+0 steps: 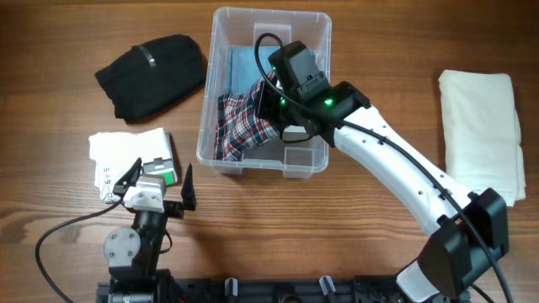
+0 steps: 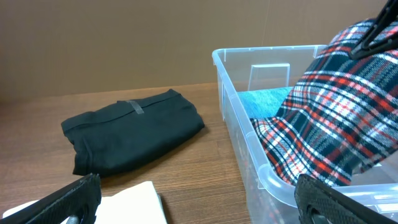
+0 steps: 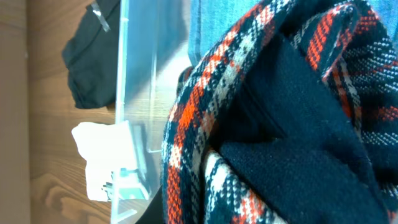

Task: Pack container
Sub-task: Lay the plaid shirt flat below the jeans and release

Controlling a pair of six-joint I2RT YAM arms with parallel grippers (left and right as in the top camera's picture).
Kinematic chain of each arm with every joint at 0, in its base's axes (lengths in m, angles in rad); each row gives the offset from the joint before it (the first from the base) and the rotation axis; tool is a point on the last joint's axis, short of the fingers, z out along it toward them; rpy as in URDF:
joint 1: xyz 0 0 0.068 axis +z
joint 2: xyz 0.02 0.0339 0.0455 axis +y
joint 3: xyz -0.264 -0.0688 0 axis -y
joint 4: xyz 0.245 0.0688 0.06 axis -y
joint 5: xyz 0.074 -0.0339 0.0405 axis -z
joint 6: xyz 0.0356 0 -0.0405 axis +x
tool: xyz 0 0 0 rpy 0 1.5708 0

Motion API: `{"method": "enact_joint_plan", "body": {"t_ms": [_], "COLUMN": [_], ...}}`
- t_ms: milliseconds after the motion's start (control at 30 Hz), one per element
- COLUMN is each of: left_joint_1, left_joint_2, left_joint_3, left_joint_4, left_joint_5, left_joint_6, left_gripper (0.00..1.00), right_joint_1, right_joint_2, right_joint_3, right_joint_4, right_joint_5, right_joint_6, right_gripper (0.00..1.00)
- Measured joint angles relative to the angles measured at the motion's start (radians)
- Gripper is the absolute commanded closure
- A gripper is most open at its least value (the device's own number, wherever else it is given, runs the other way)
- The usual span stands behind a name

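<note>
Overhead view is showing the right gripper (image 1: 269, 101) clamping its fingers on the plaid garment (image 1: 238, 128), partly inside the clear container (image 1: 221, 38) at upper centre, so placing seems underway and the next move is calling for lowering and releasing, while the left gripper (image 1: 162, 175) is resting at lower left with jaws spread wide.

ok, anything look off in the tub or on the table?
The plaid garment is bunched and loose, hanging from the right gripper over the blue cloth in the container, not flat like the folded black garment and cream cloth on the table. Nothing spilled or damaged.
</note>
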Motion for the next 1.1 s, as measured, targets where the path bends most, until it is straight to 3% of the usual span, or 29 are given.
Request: {"method": "enact_joint_plan", "body": {"t_ms": [33, 67, 167, 267, 467, 600, 733, 767, 800, 900, 1100], "left_joint_1": [0.0, 0.0, 0.0, 0.0, 0.0, 0.0, 0.0, 0.0, 0.0, 0.0, 0.0], "left_joint_2": [0.0, 0.0, 0.0, 0.0, 0.0, 0.0, 0.0, 0.0, 0.0, 0.0, 0.0], "left_joint_3": [0.0, 0.0, 0.0, 0.0, 0.0, 0.0, 0.0, 0.0, 0.0, 0.0, 0.0], "left_joint_4": [0.0, 0.0, 0.0, 0.0, 0.0, 0.0, 0.0, 0.0, 0.0, 0.0, 0.0], "left_joint_5": [0.0, 0.0, 0.0, 0.0, 0.0, 0.0, 0.0, 0.0, 0.0, 0.0, 0.0], "left_joint_6": [0.0, 0.0, 0.0, 0.0, 0.0, 0.0, 0.0, 0.0, 0.0, 0.0, 0.0], "left_gripper": [0.0, 0.0, 0.0, 0.0, 0.0, 0.01, 0.0, 0.0, 0.0, 0.0, 0.0], "right_joint_1": [0.0, 0.0, 0.0, 0.004, 0.005, 0.005, 0.005, 0.005, 0.005, 0.005, 0.005], "right_joint_2": [0.001, 0.001, 0.001, 0.001, 0.002, 0.002, 0.002, 0.002, 0.002, 0.0, 0.0], "right_joint_3": [0.0, 0.0, 0.0, 0.0, 0.0, 0.0, 0.008, 0.019, 0.033, 0.059, 0.059], "right_joint_4": [-0.004, -0.005, -0.032, -0.101, -0.243, -0.263, -0.264, -0.264, -0.263, -0.262, -0.265], "right_joint_5": [0.001, 0.001, 0.002, 0.047, 0.272, 0.415, 0.502, 0.517, 0.522, 0.523, 0.498], "right_joint_6": [-0.014, -0.022, -0.063, -0.144, -0.346, -0.408, -0.432, -0.435, -0.437, -0.446, -0.399], "right_gripper": [0.66, 0.57, 0.42, 0.35, 0.33, 0.33, 0.37, 0.44, 0.64, 0.96, 0.96]}}
